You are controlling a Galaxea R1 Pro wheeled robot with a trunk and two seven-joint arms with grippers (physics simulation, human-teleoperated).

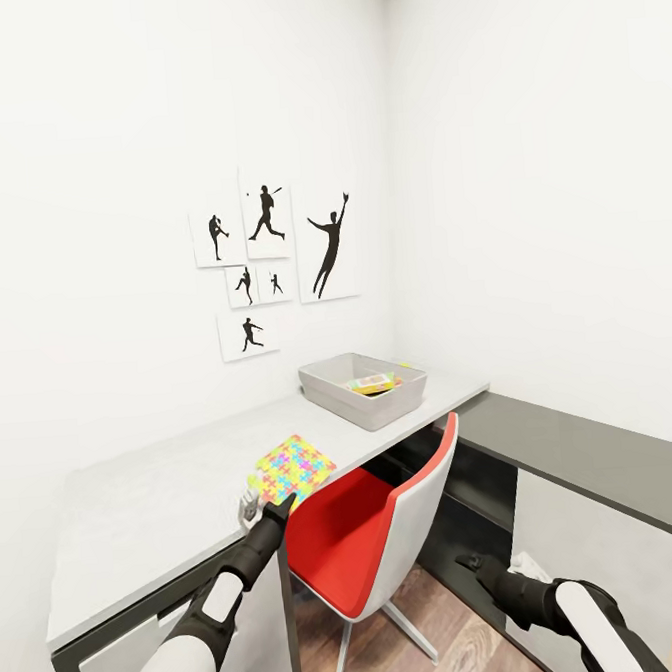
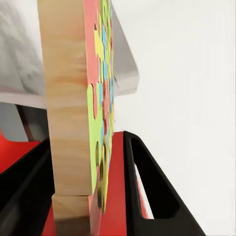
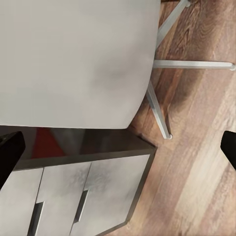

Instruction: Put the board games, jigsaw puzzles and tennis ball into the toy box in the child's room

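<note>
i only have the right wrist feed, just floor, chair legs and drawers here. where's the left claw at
Observer: In the head view the left claw is at the table's front edge, on the near corner of a jigsaw puzzle.
Operator: has it actually got it or just touching
Observer: The left wrist view shows the puzzle's wooden edge standing between the two black fingers, so it looks gripped.
Operator: ok and where's the toy box from there
Observer: The toy box sits further back on the table near the corner of the room, beyond the puzzle, with colourful items already inside.
</note>
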